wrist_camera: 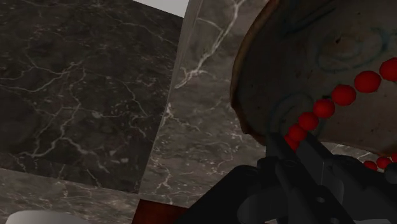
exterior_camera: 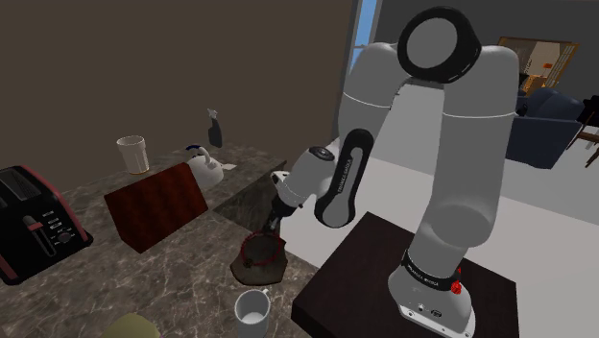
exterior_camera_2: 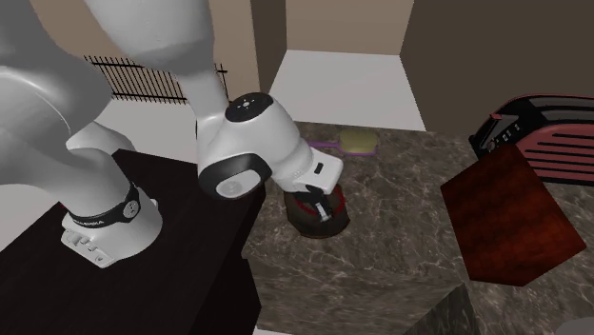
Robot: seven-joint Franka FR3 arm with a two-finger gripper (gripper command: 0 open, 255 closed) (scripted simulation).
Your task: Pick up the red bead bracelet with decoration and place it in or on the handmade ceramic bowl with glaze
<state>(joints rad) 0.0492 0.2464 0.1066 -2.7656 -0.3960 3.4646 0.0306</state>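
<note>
We see the all-black two-finger gripper [exterior_camera: 273, 227] lowered over the dark, rough-sided handmade ceramic bowl [exterior_camera: 251, 272], which stands on the dark veined marble worktop [exterior_camera: 144, 278] close to the edge nearest the arm's dark box stand [exterior_camera: 346, 278]. The red bead bracelet [wrist_camera: 344, 95] is at the gripper's fingertips, over the bowl's mouth. In the wrist view we follow its string of round beads across the grey-brown glazed inside, past faint bluish swirls, up to the gripper's black body, and in the shoulder view it reads as a red loop at the bowl's mouth, directly beneath the gripper. We cannot tell whether the jaws are apart, closed, or holding the beads, since the dark shapes merge where the strand meets them. Near the bowl, towards the shoulder view's bottom edge, stands a white mug [exterior_camera: 252, 312]. Further along the worktop we find a red-brown box [exterior_camera: 154, 204], a black and red toaster [exterior_camera: 34, 226] and a white kettle [exterior_camera: 204, 169]. In the second exterior view a purple-handled brush [exterior_camera_2: 357, 143] lies beyond the bowl.
</note>
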